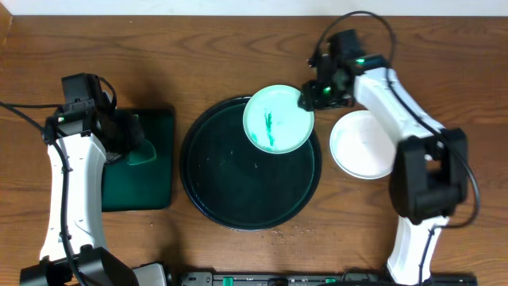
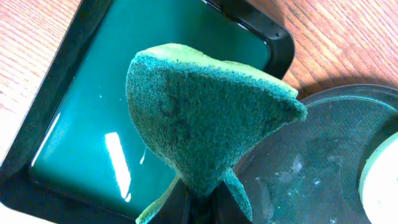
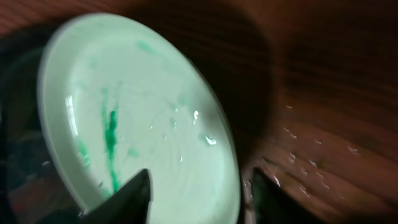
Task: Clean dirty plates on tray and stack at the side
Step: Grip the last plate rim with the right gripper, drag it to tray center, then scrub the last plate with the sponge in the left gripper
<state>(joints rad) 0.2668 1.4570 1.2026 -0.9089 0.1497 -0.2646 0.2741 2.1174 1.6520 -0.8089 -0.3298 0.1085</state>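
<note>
The dirty plate (image 1: 277, 119) sits face up at the far right of the round black tray (image 1: 214, 183), its edge lapping over the tray's raised rim. The right fingers (image 3: 127, 196) are closing on that far-right rim, one finger over the plate's face and the other outside the edge. This looks like the start of a steadying hold that leaves the soiled middle open for wiping. Being round, the plate has no long axis of its own. Its green streak runs from far to near down the middle, with a fainter smear beside it. I cannot tell whether the plate rests flat or is tipped up on the rim.

The left fingers (image 2: 180, 208) are clenched on a green sponge (image 2: 199, 118), squeezed into a fold over the small green tray (image 1: 155, 187). That tray looks wet, so it is probably there for wetting the sponge. A clean white plate (image 1: 361, 144) lies on the worktop (image 1: 198, 48) just right of the black tray, likely marking the stacking spot.
</note>
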